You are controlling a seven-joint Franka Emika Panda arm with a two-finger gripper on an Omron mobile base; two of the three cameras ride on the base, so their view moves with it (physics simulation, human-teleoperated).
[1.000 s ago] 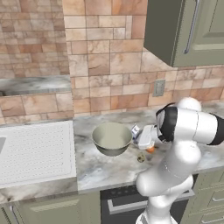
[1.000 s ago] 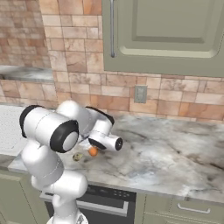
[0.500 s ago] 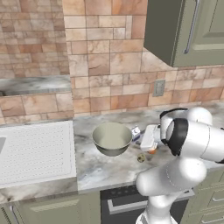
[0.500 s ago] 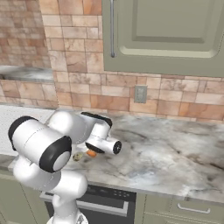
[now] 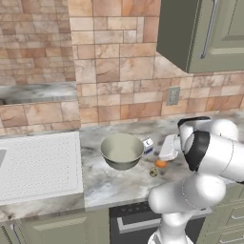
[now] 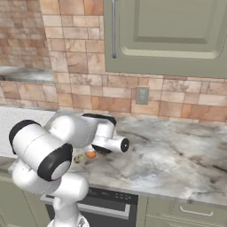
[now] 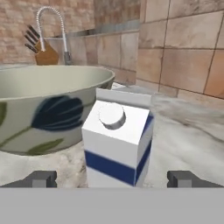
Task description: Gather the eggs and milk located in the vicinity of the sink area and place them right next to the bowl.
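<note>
Looking along my gripper (image 7: 112,178), I see its tips wide apart, holding nothing. My milk (image 7: 117,142) stands upright just beside the bowl (image 7: 48,107). It looks light and tippy, so I'd pinch its flat sides down low, gently.

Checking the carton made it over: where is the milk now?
The milk stands upright on the counter just right of the bowl, directly ahead between the open gripper's fingertips in the hand view.
</note>
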